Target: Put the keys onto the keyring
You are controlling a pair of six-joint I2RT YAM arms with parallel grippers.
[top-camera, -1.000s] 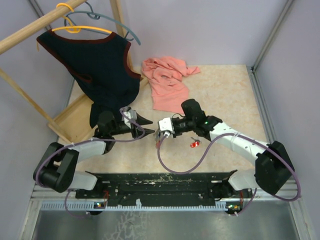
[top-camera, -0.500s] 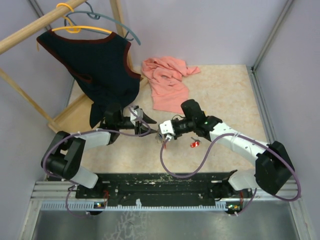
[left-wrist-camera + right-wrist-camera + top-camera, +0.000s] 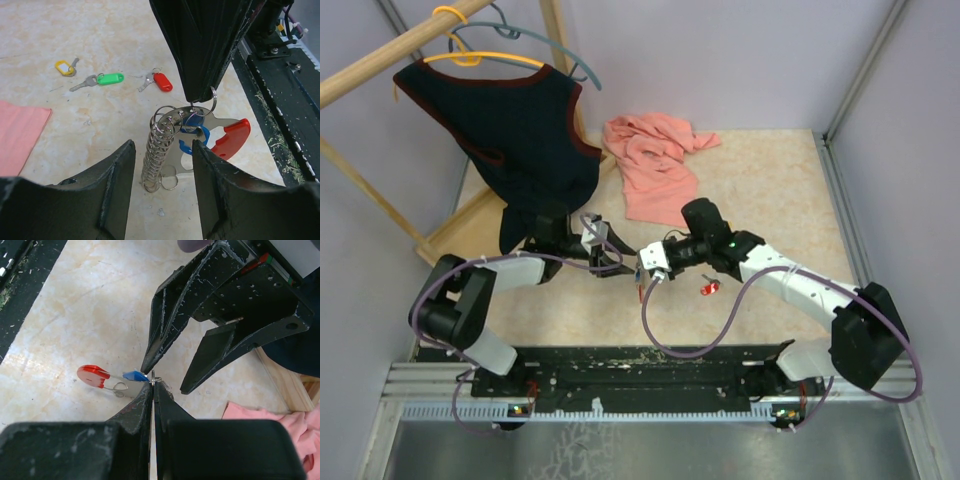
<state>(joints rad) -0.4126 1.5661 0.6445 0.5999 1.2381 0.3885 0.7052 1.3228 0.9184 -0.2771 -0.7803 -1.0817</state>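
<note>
Over the worktop (image 3: 770,190), the left claw (image 3: 162,146) is held half open with nothing gripped, one finger on each side of the keyring (image 3: 232,139). The right claw (image 3: 153,386) is pinched shut on a small ring at the keyring's top, so the red-and-grey loop is dangled over the middle of the worktop. A wire coil (image 3: 154,160) and a blue key (image 3: 196,134) are seen bunched right up against it, and the green key (image 3: 107,79), red key (image 3: 161,82) and yellow key (image 3: 64,67) are left lying loose well apart from it
</note>
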